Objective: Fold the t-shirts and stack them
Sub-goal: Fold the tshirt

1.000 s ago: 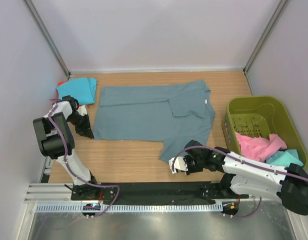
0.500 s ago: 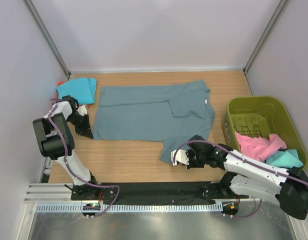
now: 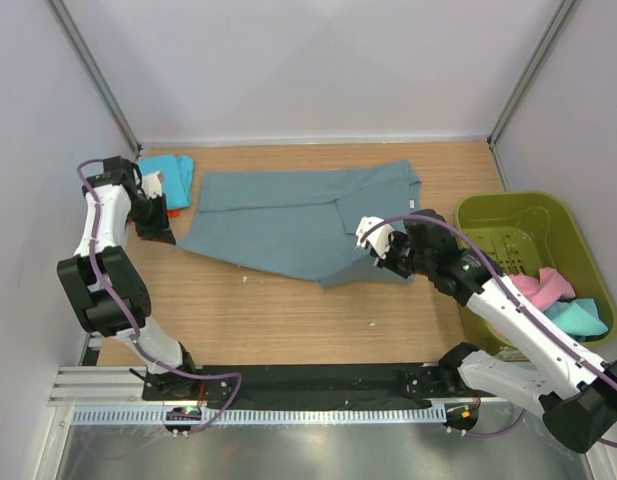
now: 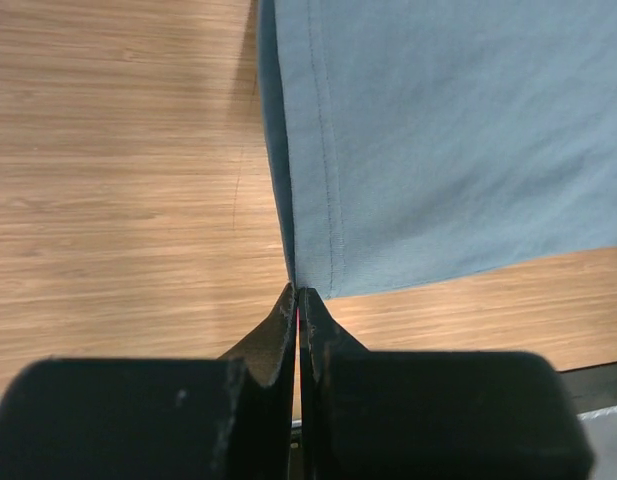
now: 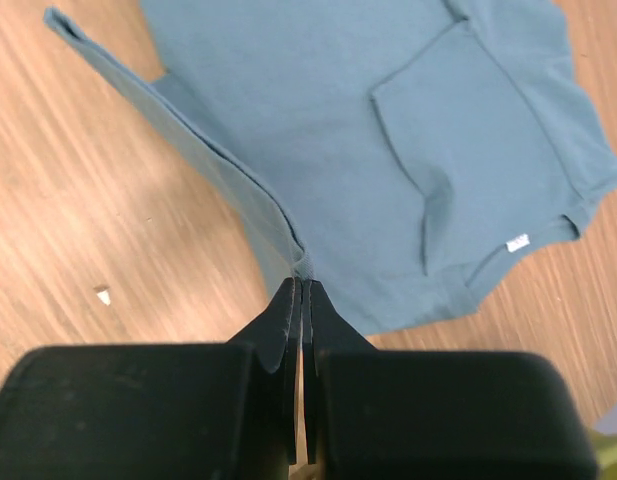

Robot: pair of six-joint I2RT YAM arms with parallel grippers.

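Now the left jaws pinch shut on a corner of the blue-grey t-shirt (image 3: 278, 225), the right jaws on its edge; cloth spreads ahead of both, over the worktop (image 3: 288, 310).

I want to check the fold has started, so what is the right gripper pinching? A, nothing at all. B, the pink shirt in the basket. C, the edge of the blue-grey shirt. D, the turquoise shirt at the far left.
C: in the right wrist view the right gripper is closed on a raised edge of the blue-grey shirt.
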